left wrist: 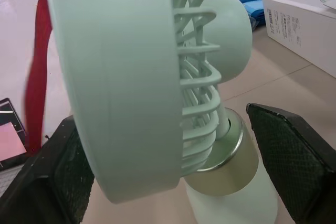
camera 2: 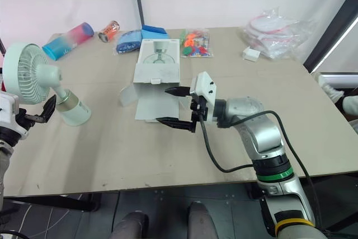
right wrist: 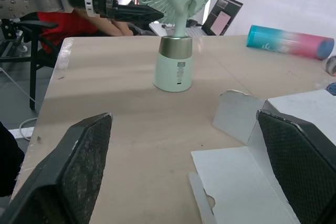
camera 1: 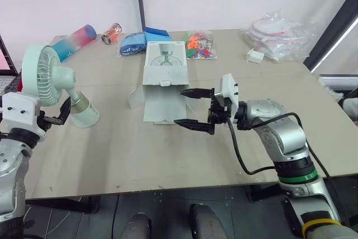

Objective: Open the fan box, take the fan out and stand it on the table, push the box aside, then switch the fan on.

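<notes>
Fan [camera 1: 50, 85] stands upright on the table [camera 1: 168, 155] out toward 9 o'clock, so I judge the opening and unpacking done. My left gripper [camera 1: 59, 115] straddles its head, jaws apart, and the pads look clear of it on both sides. The fan box [camera 1: 163, 71] lies with its flaps open mid-table toward 12 o'clock. My right gripper [camera 1: 179, 107] sits at the box's 5 o'clock corner, jaws wide and empty. What remains is pushing the box aside and switching the fan on.
</notes>
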